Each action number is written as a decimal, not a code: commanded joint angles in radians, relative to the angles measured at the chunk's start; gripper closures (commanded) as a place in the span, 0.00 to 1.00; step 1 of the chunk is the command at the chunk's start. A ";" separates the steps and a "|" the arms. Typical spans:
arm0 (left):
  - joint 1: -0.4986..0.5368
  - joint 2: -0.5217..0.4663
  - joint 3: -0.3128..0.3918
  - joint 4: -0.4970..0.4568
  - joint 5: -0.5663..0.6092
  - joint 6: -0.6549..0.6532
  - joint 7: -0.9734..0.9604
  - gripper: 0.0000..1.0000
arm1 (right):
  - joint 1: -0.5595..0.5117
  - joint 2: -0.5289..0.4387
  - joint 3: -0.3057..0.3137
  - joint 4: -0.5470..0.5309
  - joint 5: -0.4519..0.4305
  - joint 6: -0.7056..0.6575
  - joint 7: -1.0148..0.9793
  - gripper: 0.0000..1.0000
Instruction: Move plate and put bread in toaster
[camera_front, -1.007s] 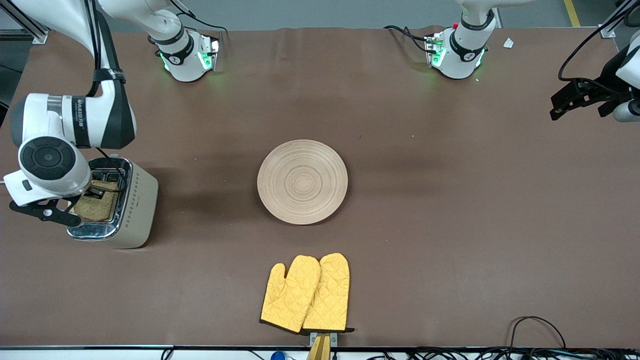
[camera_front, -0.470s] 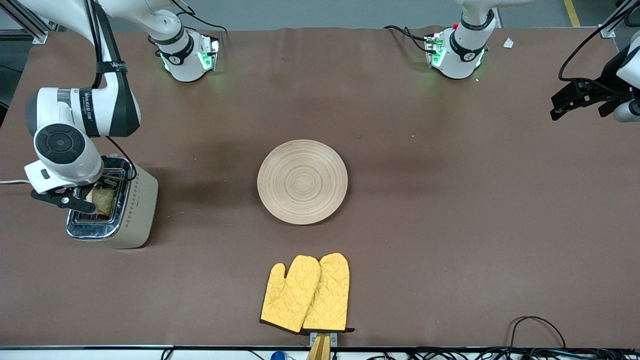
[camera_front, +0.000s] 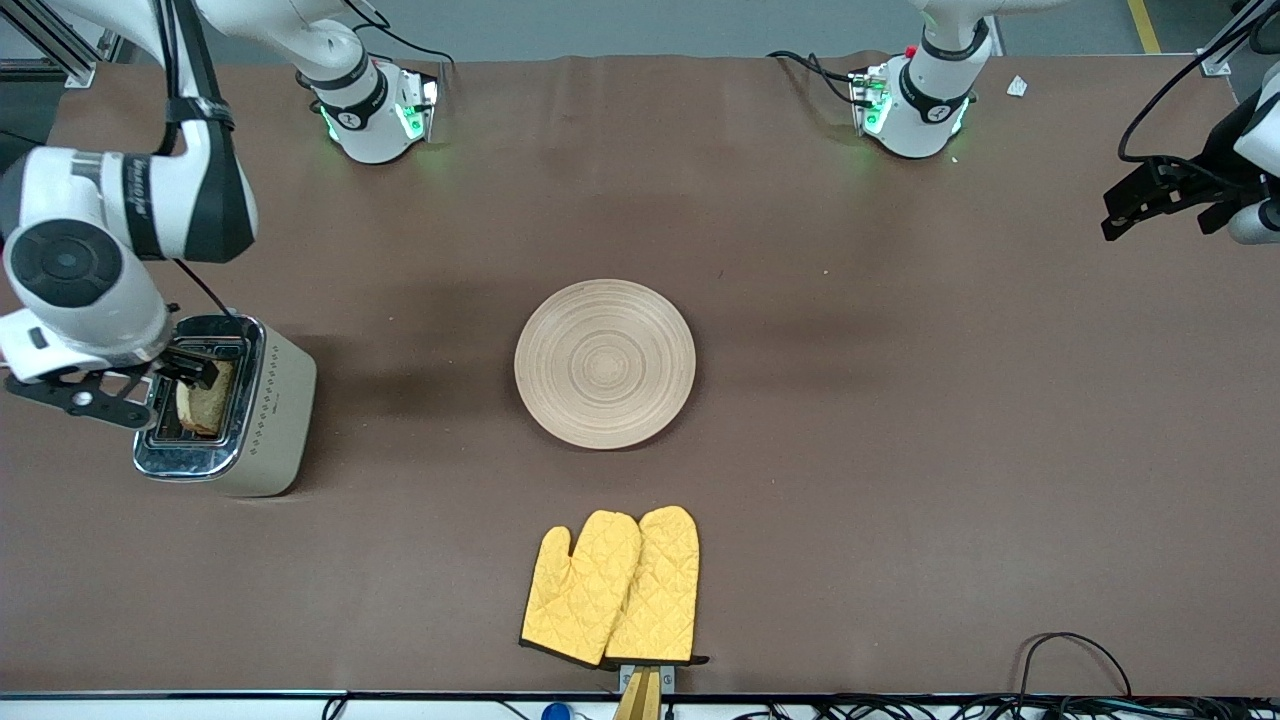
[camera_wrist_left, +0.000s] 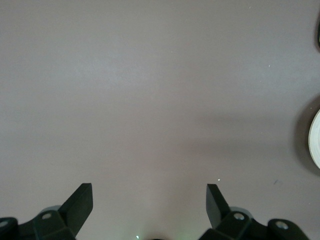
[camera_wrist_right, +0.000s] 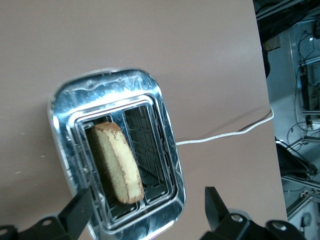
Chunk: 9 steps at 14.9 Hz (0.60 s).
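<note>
We see the toaster (camera_front: 232, 408) standing close to the tabletop edge at the right arm's end of the table. The bread (camera_wrist_right: 118, 162) sits on edge in one of its two slots, tilted, with its crust rising above the chrome top; the slot beside it holds nothing. A white cord (camera_wrist_right: 225, 134) runs from the toaster across the brown tabletop (camera_front: 900, 400) toward that same edge.

The right gripper (camera_wrist_right: 146, 203) hangs directly over the toaster, its fingers spread wide and released, nothing between them and not touching the bread. The right arm's wrist covers part of the toaster's top in the front view.

The plate (camera_front: 605, 363) lies flat and bare at the middle of the tabletop, well apart from the toaster. A pair of yellow oven mitts (camera_front: 612, 587) lies nearer the front camera than the plate, close to the tabletop's front edge.

The left gripper (camera_wrist_left: 150, 200) waits over bare tabletop near the edge at the left arm's end, its fingers also spread and holding nothing. A sliver of the plate's rim shows in its wrist view.
</note>
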 joint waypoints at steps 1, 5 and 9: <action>-0.001 0.002 0.018 0.014 0.008 -0.002 0.034 0.00 | -0.005 -0.027 0.005 0.152 0.118 -0.165 -0.120 0.00; -0.003 0.007 0.018 0.019 0.008 0.000 0.022 0.00 | -0.034 -0.049 -0.003 0.330 0.250 -0.341 -0.213 0.00; -0.004 0.021 0.017 0.036 0.010 0.000 0.019 0.00 | -0.137 -0.094 -0.001 0.413 0.388 -0.437 -0.413 0.00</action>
